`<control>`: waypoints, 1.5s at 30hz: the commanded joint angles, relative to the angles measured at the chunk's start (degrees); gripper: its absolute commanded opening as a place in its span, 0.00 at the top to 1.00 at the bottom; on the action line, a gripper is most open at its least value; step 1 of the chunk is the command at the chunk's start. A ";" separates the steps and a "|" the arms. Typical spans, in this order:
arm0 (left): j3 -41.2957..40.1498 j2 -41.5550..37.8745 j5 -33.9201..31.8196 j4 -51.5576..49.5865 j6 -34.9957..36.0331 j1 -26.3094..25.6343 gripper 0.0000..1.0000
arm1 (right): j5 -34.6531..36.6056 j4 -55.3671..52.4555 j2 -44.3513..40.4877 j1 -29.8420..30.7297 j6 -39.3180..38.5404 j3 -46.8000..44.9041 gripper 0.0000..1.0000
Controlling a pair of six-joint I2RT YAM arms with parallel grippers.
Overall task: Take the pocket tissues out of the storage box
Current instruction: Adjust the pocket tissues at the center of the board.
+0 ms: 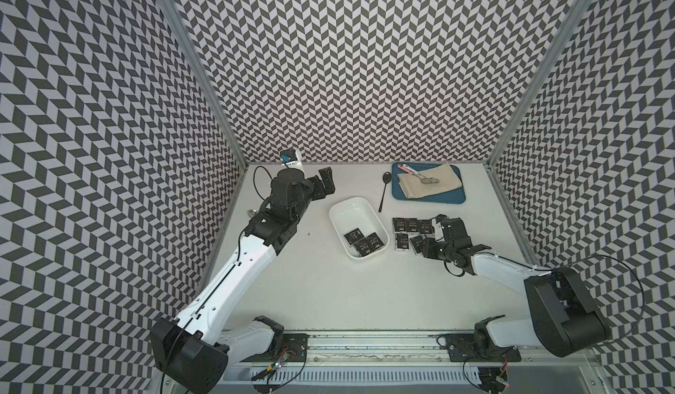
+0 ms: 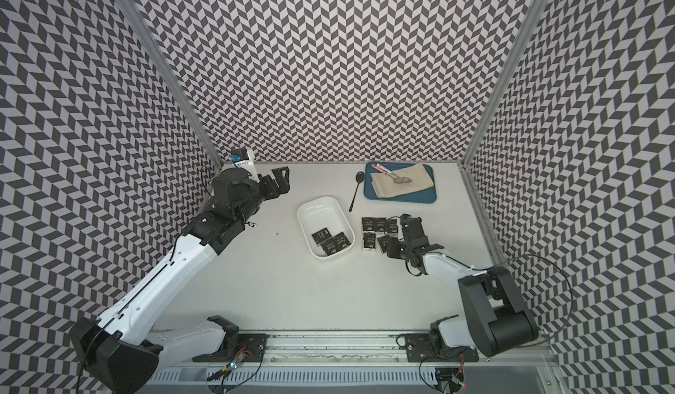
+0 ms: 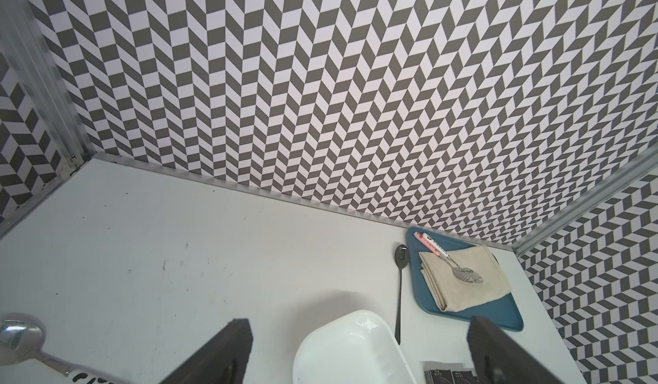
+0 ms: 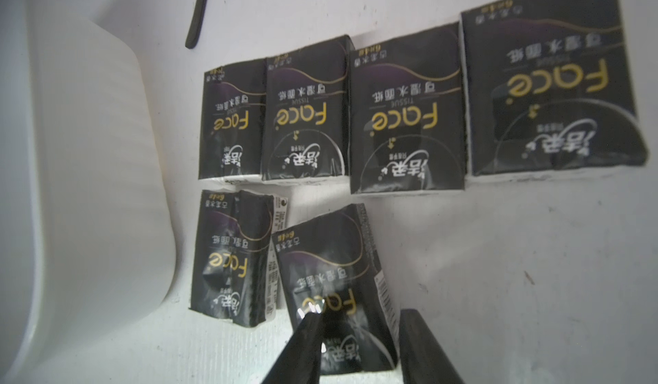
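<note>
Straddling a tissue packet [image 4: 320, 257] on the table [image 4: 516, 250], right gripper [image 4: 361, 314] partly open; lift straight clear, avoid dragging it.

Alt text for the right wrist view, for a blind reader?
Six black pocket tissues lie on the white table, four in a row and two nearer the camera; the right gripper stands open around the nearest packet. The storage box stands beside them.

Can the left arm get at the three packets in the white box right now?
Probably yes: the storage box is open-topped, its pocket tissues lie uncovered, and the right gripper sits outside it. The left gripper is open.
</note>
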 commanded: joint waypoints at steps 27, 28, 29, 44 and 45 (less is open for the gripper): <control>1.33 0.60 -0.39 1.87 0.30 -0.67 0.01 | -0.97 8.18 3.19 0.05 4.77 -2.31 0.83; 1.33 0.61 -0.39 1.95 0.31 -0.71 0.01 | -0.88 8.25 3.41 0.05 5.06 -2.24 0.83; 1.35 0.61 -0.39 1.95 0.31 -0.67 0.01 | -0.87 8.46 3.59 0.05 5.26 -2.22 0.84; 1.60 0.86 -0.74 1.87 0.58 -0.65 0.01 | -0.94 7.65 0.82 0.05 6.86 -0.92 0.79; 1.60 0.84 -0.74 1.87 0.53 -0.71 0.01 | -0.85 7.06 -0.23 0.05 6.69 -0.54 0.77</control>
